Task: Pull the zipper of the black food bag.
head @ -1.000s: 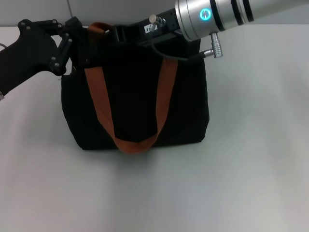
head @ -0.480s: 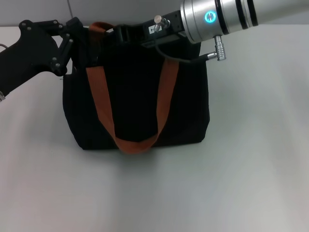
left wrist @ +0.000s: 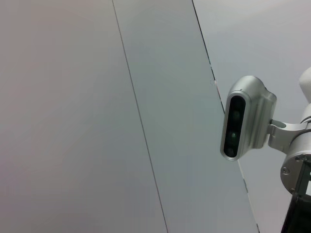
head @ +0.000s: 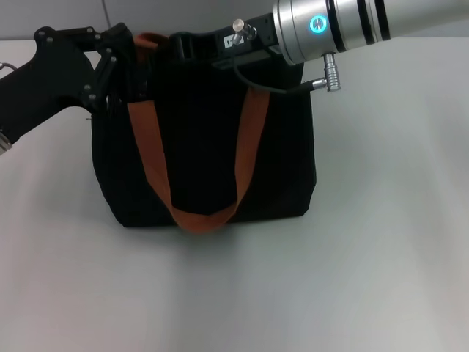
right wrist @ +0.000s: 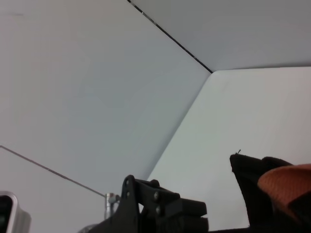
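Observation:
The black food bag (head: 205, 147) stands upright on the white table (head: 381, 264), its rust-orange strap (head: 150, 154) looping down the front. My left gripper (head: 124, 62) is pressed against the bag's top left corner beside the strap. My right gripper (head: 182, 48) reaches in from the right and sits at the bag's top left, beside the left gripper. The zipper is hidden behind the bag's top and the grippers. In the right wrist view the left gripper (right wrist: 160, 208) lies close to the bag's corner (right wrist: 248, 184) and strap (right wrist: 286, 182).
The silver right forearm (head: 344, 26) with a lit blue ring crosses above the bag's right side, a cable plug (head: 330, 73) hanging from it. The left wrist view holds only grey wall panels and part of the right arm with its wrist camera (left wrist: 245, 119).
The left gripper has shifted a little right and up against the bag's corner. The right gripper has drifted slightly along the top edge, and the bag's top has swayed slightly left.

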Action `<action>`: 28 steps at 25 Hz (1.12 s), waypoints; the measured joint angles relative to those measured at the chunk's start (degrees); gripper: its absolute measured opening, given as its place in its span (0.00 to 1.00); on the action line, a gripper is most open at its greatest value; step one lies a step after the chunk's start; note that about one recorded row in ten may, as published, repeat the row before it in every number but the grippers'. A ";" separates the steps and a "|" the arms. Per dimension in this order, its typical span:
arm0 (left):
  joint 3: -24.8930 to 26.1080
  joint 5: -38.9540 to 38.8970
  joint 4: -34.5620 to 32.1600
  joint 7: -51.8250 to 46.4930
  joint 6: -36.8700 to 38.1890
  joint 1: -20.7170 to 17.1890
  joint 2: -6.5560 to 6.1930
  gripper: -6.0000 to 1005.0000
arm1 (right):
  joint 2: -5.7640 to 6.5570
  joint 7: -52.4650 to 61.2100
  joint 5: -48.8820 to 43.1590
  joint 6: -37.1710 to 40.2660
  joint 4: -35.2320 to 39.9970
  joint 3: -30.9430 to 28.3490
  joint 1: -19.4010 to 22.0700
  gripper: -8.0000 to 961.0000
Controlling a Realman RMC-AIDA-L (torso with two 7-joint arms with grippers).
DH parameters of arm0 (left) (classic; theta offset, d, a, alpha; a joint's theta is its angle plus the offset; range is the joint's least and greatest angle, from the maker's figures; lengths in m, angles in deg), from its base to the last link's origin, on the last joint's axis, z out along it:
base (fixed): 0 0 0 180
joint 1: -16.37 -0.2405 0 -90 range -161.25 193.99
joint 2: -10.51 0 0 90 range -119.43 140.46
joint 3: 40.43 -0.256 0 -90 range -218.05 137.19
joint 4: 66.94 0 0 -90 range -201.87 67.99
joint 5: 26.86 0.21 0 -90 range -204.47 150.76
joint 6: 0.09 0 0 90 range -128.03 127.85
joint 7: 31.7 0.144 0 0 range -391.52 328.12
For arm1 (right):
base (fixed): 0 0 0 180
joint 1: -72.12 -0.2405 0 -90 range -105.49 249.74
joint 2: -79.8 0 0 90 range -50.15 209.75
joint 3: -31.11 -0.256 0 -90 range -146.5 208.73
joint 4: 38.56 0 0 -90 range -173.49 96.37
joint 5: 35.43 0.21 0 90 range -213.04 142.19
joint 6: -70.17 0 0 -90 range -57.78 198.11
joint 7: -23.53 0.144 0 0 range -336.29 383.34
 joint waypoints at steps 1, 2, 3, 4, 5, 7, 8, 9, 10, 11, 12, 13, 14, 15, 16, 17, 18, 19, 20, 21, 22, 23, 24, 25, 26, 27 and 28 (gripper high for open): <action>0.00 -0.01 0.00 0.00 0.02 0.03 0.00 0.08 | 0.00 -0.03 0.87 0.12 -0.50 0.00 -0.01 0.28; 0.00 -0.02 -0.01 0.00 0.01 0.07 0.00 0.08 | 0.00 -0.03 0.87 0.12 -0.50 0.00 -0.01 0.27; 0.00 -0.03 -0.01 0.00 0.01 0.07 0.00 0.08 | 0.00 -0.09 1.17 0.21 -0.72 0.00 -0.02 0.27; 0.00 -0.04 0.00 0.00 0.01 0.08 0.00 0.08 | 0.01 -0.13 1.28 0.22 -0.80 0.00 -0.03 0.27; 0.00 -0.05 -0.01 0.00 0.01 0.09 0.00 0.08 | 0.03 -0.14 1.30 0.20 -0.83 -0.01 -0.01 0.27; 0.00 -0.05 0.00 0.00 0.03 0.10 0.00 0.08 | 0.05 -0.13 1.31 0.10 -1.10 -0.02 0.06 0.27; 0.00 -0.05 -0.01 -0.01 0.04 0.10 0.00 0.08 | 0.07 -0.13 1.30 0.05 -1.29 -0.03 0.06 0.27; -0.01 -0.05 -0.01 -0.01 0.04 0.11 0.00 0.08 | 0.07 -0.13 1.29 0.03 -1.55 -0.04 0.03 0.27; -0.01 -0.05 0.00 -0.01 0.04 0.11 0.00 0.08 | 0.07 -0.13 1.26 -0.01 -1.81 -0.04 -0.07 0.27; -0.01 -0.05 0.00 -0.01 0.05 0.11 0.00 0.08 | 0.09 -0.11 1.16 -0.22 -2.21 -0.03 -0.25 0.27; -0.01 -0.05 0.00 -0.01 0.05 0.11 0.00 0.08 | 0.09 -0.11 1.16 -0.22 -2.21 -0.03 -0.25 0.27; 0.08 -0.05 0.00 -0.01 0.16 0.11 0.00 0.08 | 0.09 -0.10 1.12 -0.33 -2.29 0.04 -0.29 0.27; 0.11 -0.05 0.00 -0.01 0.20 0.11 0.00 0.08 | 0.09 -0.10 1.10 -0.46 -2.36 0.12 -0.30 0.27; 0.16 -0.05 0.01 -0.01 0.28 0.11 0.01 0.08 | 0.10 0.04 1.09 -0.64 -2.42 0.29 -0.36 0.27; 0.25 -0.05 0.04 -0.01 0.45 0.10 0.06 0.08 | 0.10 0.06 1.11 -0.74 -2.43 0.32 -0.40 0.27; 0.25 -0.05 0.04 -0.01 0.45 0.10 0.06 0.08 | 0.10 0.06 1.11 -0.74 -2.43 0.32 -0.40 0.27; 0.29 -0.05 0.04 -0.01 0.53 0.11 0.08 0.08 | 0.10 0.07 1.17 -0.90 -2.44 0.32 -0.41 0.27; 0.36 -0.06 0.05 0.00 0.85 0.14 0.11 0.08 | 0.10 0.08 1.30 -1.17 -2.45 0.33 -0.42 0.27; 0.36 -0.06 0.05 0.00 0.85 0.14 0.11 0.08 | 0.10 0.08 1.30 -1.17 -2.45 0.33 -0.42 0.27; 0.41 -0.14 0.07 0.00 1.09 0.14 0.11 0.08 | 0.09 -0.05 1.37 -1.35 -2.46 0.33 -0.43 0.27; 0.41 -0.14 0.07 0.00 1.09 0.14 0.11 0.08 | 0.09 -0.05 1.37 -1.35 -2.46 0.33 -0.43 0.27; 0.42 -0.17 0.08 -0.01 1.14 0.14 0.11 0.08 | 0.06 -0.09 1.45 -1.42 -2.46 0.33 -0.44 0.27; 0.43 -0.21 0.09 -0.01 1.18 0.14 0.11 0.08 | 0.05 -0.09 1.47 -1.42 -2.46 0.33 -0.45 0.27; 0.43 -0.21 0.09 -0.01 1.18 0.14 0.11 0.08 | 0.05 -0.09 1.47 -1.42 -2.46 0.33 -0.45 0.24; 0.44 -0.23 0.09 0.00 1.17 0.14 0.10 0.08 | 0.04 -0.06 1.47 -1.44 -2.46 0.32 -0.49 0.21; 0.44 -0.23 0.09 0.00 1.17 0.14 0.10 0.08 | 0.04 -0.06 1.47 -1.44 -2.46 0.32 -0.49 0.18; 0.44 -0.23 0.09 -0.01 1.18 0.14 0.09 0.08 | 0.04 -0.06 1.48 -1.44 -2.46 0.32 -0.51 0.15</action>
